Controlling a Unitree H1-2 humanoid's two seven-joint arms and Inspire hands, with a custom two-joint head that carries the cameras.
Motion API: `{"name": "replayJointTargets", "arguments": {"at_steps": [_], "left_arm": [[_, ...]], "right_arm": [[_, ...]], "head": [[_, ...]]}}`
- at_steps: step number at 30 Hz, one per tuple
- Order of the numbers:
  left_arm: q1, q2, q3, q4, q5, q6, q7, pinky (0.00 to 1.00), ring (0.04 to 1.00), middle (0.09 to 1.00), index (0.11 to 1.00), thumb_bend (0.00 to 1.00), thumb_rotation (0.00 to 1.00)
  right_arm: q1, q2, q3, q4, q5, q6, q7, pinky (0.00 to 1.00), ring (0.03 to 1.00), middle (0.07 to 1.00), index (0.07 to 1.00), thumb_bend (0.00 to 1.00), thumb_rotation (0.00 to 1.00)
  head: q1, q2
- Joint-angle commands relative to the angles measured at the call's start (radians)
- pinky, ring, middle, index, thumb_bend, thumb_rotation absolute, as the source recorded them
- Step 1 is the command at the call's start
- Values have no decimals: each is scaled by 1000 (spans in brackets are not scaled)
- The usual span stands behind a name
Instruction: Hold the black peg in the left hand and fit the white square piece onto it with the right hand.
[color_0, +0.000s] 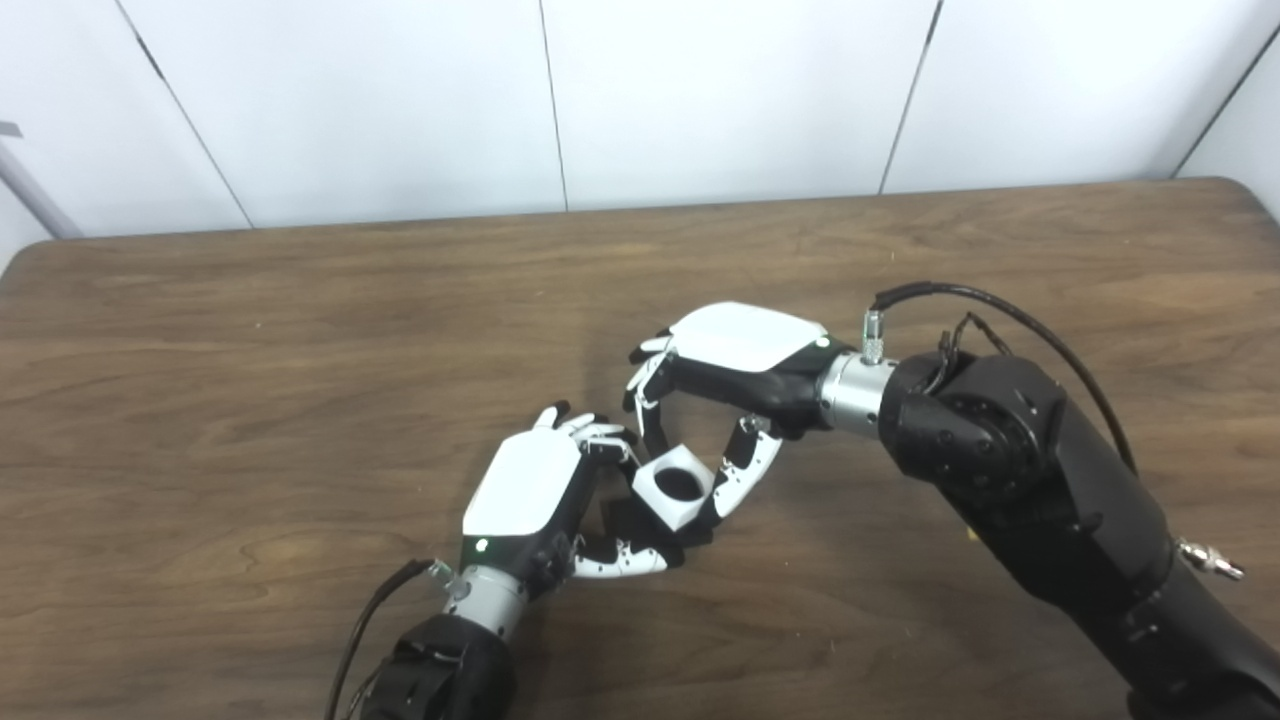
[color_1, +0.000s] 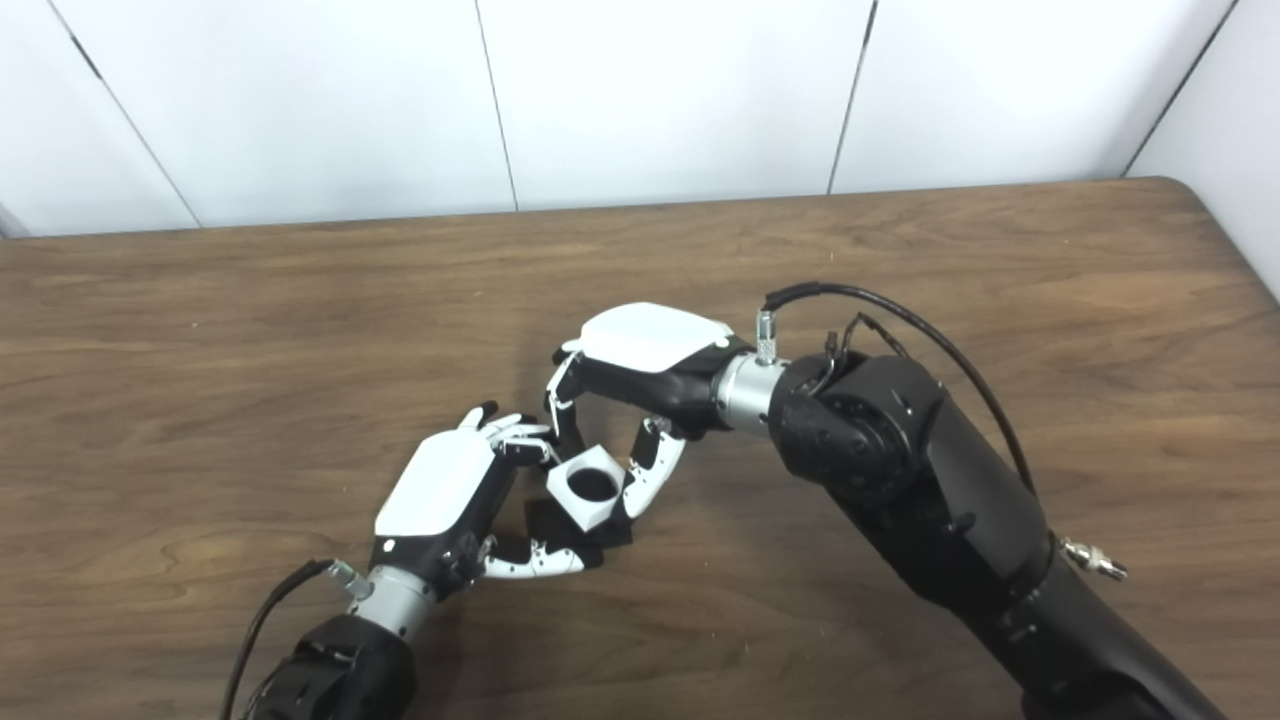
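Right hand (color_0: 735, 380) arched over white square piece (color_0: 678, 487), apparently pinching; left hand (color_0: 535, 495) cupped beside.

White square piece with a round hole (color_0: 678, 487) sits between left hand (color_0: 530, 495) and right hand (color_0: 735, 365), atop the black peg (color_1: 560, 528), above the brown wooden table (color_0: 300, 350).

White square piece (color_0: 676, 487): a small white block with a round dark hole through its upper face, sitting tilted, one corner pointing toward the near edge, low over the wooden tabletop near its middle. Black peg (color_1: 560, 528): a dark piece lying directly beneath and partly behind the white block, touching it, its shape mostly being hidden.
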Motion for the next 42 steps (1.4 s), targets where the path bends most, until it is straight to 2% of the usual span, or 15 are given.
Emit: {"name": "replayJointTargets", "arguments": {"at_steps": [1,15,26,42], "left_arm": [[6,2,-7,1,1,10,-31,1000,880,786,485,523,58],[10,0,-11,-1,3,4,-26,1000,873,780,484,524,58],[12,-7,-15,5,14,7,-25,1000,874,780,484,524,58],[12,-13,-15,6,15,11,-24,1000,873,779,485,524,58]], "right_arm": [[-23,-1,-12,-14,-6,-22,-24,964,930,787,482,524,133],[-9,7,-11,-9,-23,-31,-48,959,924,782,482,524,133],[-4,22,-10,-20,-40,-15,-34,981,925,789,483,523,132],[-4,22,-21,-11,-39,-10,-35,963,918,782,490,525,149]], "head": [[0,1],[-3,9],[-1,16],[-1,16]]}}
